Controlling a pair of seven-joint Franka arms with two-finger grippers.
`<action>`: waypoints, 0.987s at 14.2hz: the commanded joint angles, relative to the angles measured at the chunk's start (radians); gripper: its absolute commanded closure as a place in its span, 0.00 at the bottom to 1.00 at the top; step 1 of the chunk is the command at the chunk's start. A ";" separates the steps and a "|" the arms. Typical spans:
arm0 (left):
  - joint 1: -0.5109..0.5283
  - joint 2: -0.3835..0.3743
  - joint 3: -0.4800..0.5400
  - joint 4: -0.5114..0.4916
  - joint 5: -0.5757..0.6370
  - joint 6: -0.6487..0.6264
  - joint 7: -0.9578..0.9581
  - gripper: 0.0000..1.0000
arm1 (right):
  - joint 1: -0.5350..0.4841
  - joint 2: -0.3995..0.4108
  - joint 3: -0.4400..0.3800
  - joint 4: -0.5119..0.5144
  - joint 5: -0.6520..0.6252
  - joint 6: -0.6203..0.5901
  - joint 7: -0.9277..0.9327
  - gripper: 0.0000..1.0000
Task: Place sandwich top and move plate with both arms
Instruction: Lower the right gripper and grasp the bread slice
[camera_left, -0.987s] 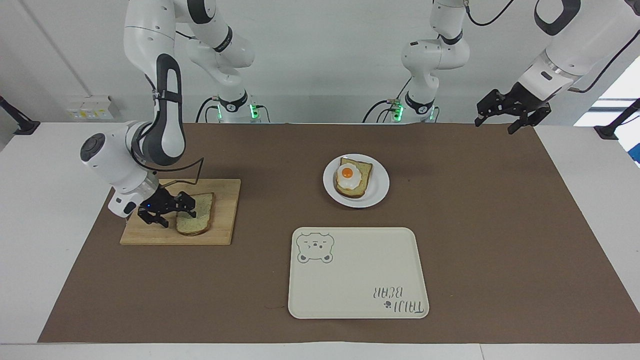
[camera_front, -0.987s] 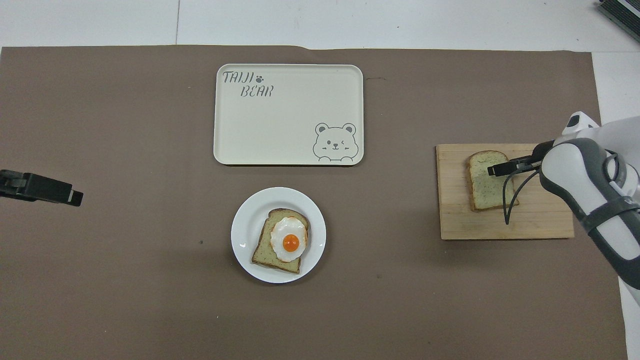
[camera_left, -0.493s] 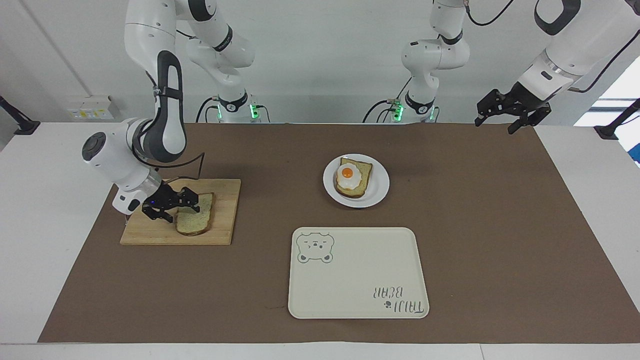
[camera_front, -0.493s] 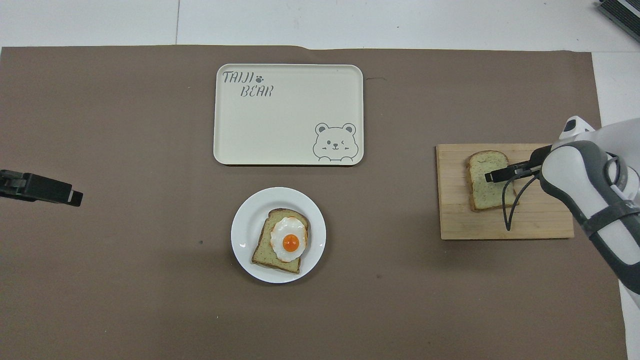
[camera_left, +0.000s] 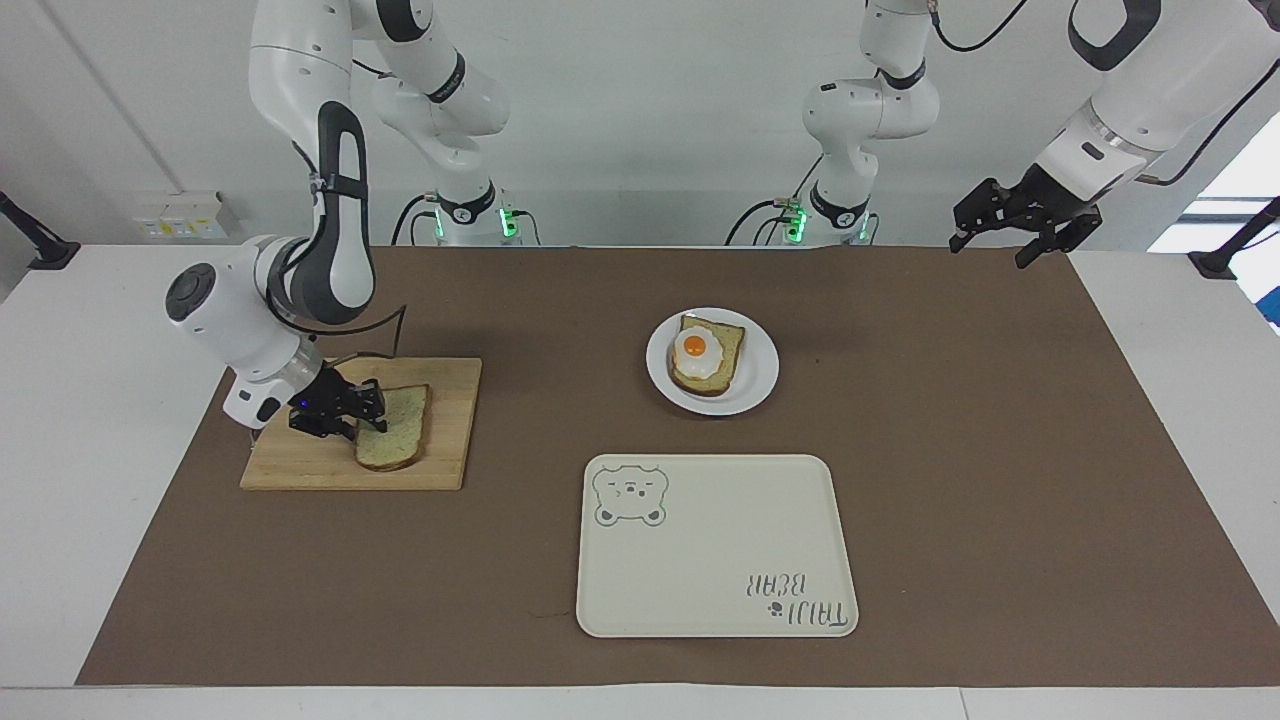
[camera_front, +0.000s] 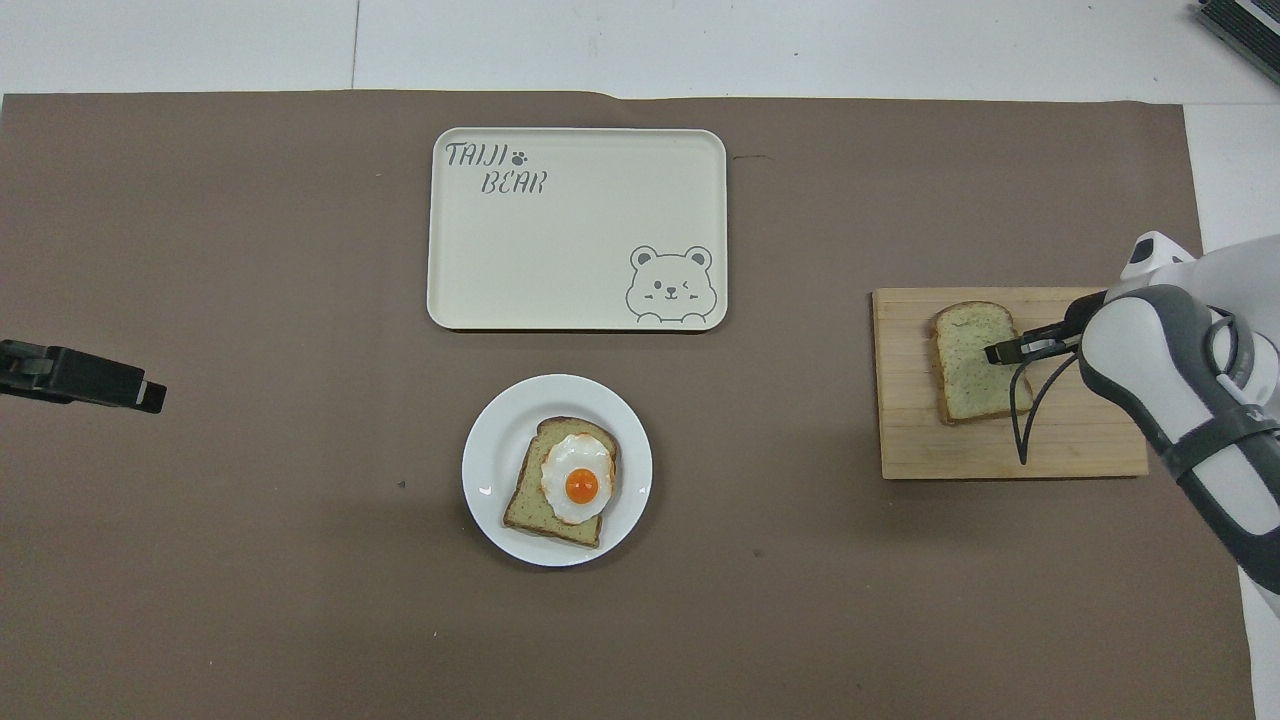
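At the right arm's end of the table, the right gripper is sitting low on the wooden board, right at the edge of the sandwich top. The slice is lying flat on the board. I can't tell whether the grip is actually made or just touching.

Risks I'm seeing here:
- The bite is landing on the rim only. If it's shallow, the slice is likely going to peel out on the lift or sag and fold.
- Squeezing soft bread too hard is going to crush or tear the crust.
- The gripper is riding close to the board, so scraping or dragging the board along is possible.

Mid-table, the plate is waiting with the egg slice on it, the fried egg sitting on top. The egg is domed, so a top dropped off-centre or tilted is probably going to slide off or nudge the egg.

The bear tray is lying farther from the robots than the plate. A low carry could clip the plate rim.

Over the mat corner at the left arm's end, the left gripper is hanging spread wide, holding nothing, and that arm is waiting. For the two-arm plate move, uneven lifting is going to tip the plate and shed the stack.
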 joint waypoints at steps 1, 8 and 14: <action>0.004 -0.032 -0.008 -0.036 0.019 0.009 -0.005 0.00 | 0.001 -0.013 0.004 -0.010 -0.018 0.000 -0.004 1.00; 0.006 -0.032 -0.008 -0.035 0.019 0.003 0.001 0.00 | 0.018 -0.019 0.004 0.039 -0.071 -0.044 0.109 1.00; 0.017 -0.031 -0.006 -0.029 0.019 -0.011 -0.010 0.00 | 0.073 -0.061 0.013 0.105 -0.127 -0.153 0.289 1.00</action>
